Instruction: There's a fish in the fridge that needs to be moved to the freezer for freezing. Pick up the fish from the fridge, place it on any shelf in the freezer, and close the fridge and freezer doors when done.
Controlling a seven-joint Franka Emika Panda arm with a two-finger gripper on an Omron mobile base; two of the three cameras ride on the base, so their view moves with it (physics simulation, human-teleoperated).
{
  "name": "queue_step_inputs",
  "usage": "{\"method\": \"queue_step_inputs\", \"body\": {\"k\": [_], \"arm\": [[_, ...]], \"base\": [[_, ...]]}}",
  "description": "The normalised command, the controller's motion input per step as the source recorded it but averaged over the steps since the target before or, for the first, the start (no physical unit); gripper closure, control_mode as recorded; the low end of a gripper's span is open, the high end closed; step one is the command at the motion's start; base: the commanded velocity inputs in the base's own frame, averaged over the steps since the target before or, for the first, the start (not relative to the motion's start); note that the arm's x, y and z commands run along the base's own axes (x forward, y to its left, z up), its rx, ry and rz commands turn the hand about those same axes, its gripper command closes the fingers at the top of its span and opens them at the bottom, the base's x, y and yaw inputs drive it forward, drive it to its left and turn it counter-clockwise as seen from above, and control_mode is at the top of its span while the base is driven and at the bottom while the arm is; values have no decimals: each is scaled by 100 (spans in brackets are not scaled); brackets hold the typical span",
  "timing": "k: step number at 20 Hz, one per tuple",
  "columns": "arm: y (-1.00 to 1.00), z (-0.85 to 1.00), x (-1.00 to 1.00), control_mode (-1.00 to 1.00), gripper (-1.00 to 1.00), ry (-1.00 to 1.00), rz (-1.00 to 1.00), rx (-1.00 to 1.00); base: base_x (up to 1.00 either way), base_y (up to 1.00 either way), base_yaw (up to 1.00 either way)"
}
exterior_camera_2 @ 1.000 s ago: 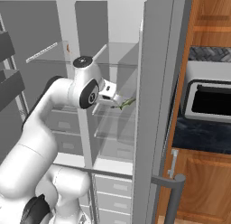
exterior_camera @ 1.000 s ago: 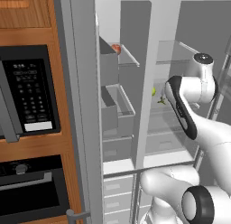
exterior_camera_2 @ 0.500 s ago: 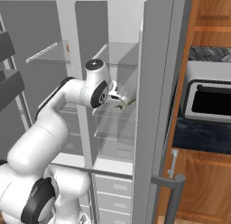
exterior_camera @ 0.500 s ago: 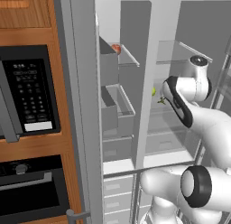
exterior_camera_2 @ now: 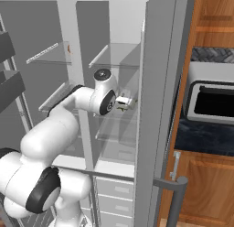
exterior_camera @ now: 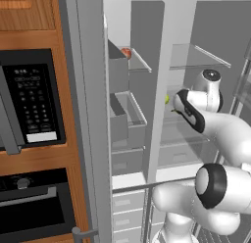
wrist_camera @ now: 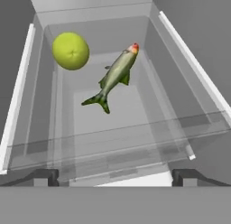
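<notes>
From the left base view the arm reaches into the fridge (exterior_camera: 196,80), the wider bay at about 3 o'clock of the frame, with a speck of yellow-green just at 9 o'clock of the wrist; the narrower freezer (exterior_camera: 128,119) sits to its 9 o'clock with the grey bins, both doors swung open. In the right base view the pincer (exterior_camera_2: 129,102) hangs over a glass shelf (exterior_camera_2: 116,130), fingers spread wide and nothing in them. The hand view is the useful one: the fish (wrist_camera: 113,76) lies diagonally on the shelf, head toward 1 o'clock, tail toward 7, and a lime (wrist_camera: 70,50) sits near it at 10 o'clock, apart from it. I'd roll the wrist so the fingers straddle the body crosswise, come down mid-body, and stay off the lime.
</notes>
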Motion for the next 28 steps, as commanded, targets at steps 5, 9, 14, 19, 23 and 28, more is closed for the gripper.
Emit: {"method": "queue_step_inputs", "body": {"k": [5,9,14,19,23,28], "arm": [[-2,-12,44,-100,-100,7,0,0],[-5,-14,44,-100,-100,4,0,0],[-14,-16,33,-100,-100,0,0,0],[0,-26,34,-100,-100,0,0,0],[0,-21,18,-100,-100,0,0,0],[0,-15,27,-100,-100,1,0,0]], "base": [[0,0,0],[0,0,0],[0,0,0],[0,0,0],[0,0,0],[0,0,0]]}}
